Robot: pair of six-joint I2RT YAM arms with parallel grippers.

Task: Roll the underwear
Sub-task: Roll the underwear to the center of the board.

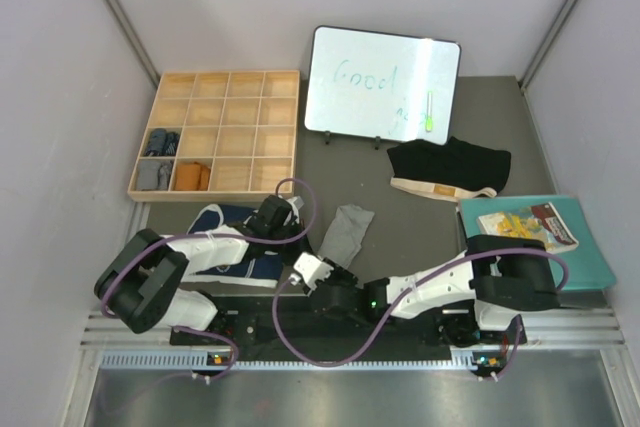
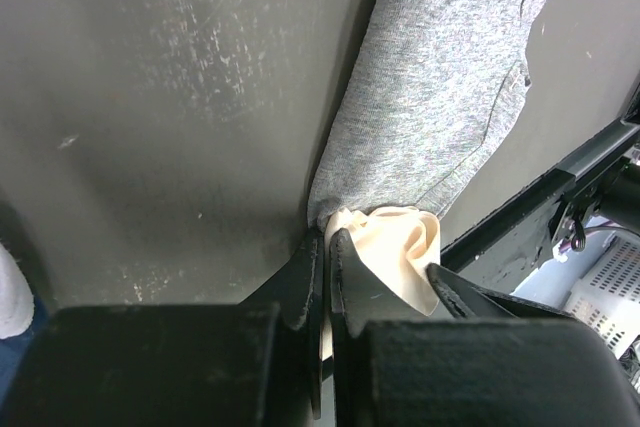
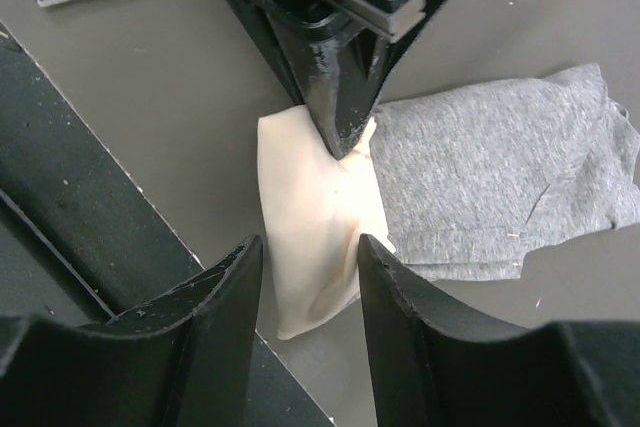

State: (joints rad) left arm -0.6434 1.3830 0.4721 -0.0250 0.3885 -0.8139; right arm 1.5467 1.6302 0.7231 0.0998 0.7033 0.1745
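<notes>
The grey underwear [image 1: 347, 230] lies flat near the table's front edge, its cream waistband [image 3: 310, 217] bunched at the near end. My left gripper [image 2: 327, 237] is shut on that waistband's upper corner; its black fingers [image 3: 340, 97] show in the right wrist view. My right gripper [image 3: 310, 247] is open, one finger on each side of the waistband's lower part. The navy underwear [image 1: 228, 239] lies under my left arm. The black underwear [image 1: 450, 169] lies at the back right.
A wooden compartment tray [image 1: 215, 82] at the back left holds rolled cloths. A whiteboard [image 1: 380, 85] stands behind the middle. A teal box [image 1: 580, 257] with a book sits at the right. The black base rail [image 3: 70, 177] runs just beside the waistband.
</notes>
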